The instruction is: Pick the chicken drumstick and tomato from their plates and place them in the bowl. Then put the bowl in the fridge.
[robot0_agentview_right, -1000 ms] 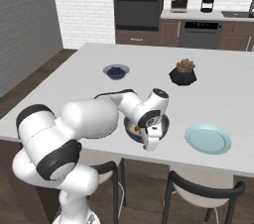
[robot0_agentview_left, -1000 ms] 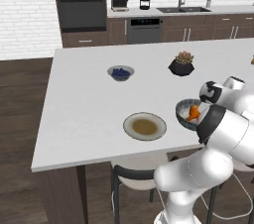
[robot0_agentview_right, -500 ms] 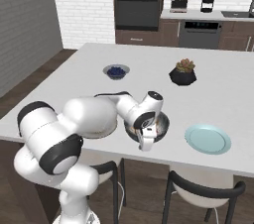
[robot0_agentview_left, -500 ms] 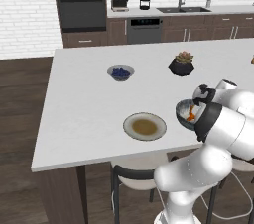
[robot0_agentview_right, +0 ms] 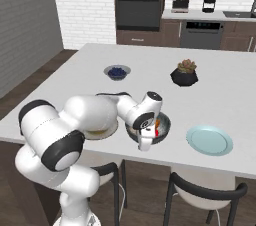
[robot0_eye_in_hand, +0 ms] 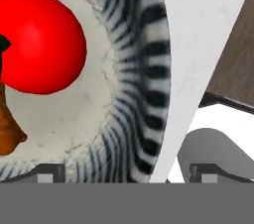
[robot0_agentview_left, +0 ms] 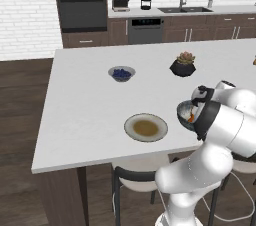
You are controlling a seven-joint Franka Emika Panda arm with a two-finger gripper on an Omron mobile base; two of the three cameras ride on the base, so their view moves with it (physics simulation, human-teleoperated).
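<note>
The island counter [robot0_agentview_left: 90, 105] is white and wide, with the oven wall and sink run behind it; no brand, label or writing can be read anywhere. The arm [robot0_agentview_right: 95, 117] bends low across the counter's near edge, its hand down at the bowl [robot0_agentview_right: 165, 129].

The bowl sits near that front edge, between the two plates — the tan plate [robot0_agentview_left: 145, 127] on one side, the blue plate [robot0_agentview_right: 209, 139] on the other, both bare. Seen from the hand, its ribbed rim [robot0_eye_in_hand: 144, 84] curves around a whitish speckled inside.

A black pot [robot0_agentview_left: 182, 67] with a small plant stands further back, and a small blue-filled bowl [robot0_agentview_left: 121, 73] lies well apart from it, toward the counter's left end.

The drumstick [robot0_eye_in_hand: 7, 124] lies inside the bowl, its brown flesh at the frame's edge, just beside the tomato [robot0_eye_in_hand: 39, 42]. The tomato — glossy, round — rests on the bowl's floor.

The gripper [robot0_eye_in_hand: 126, 172] stands wide open over the rim, one tip inside the bowl and one outside, holding nothing.
</note>
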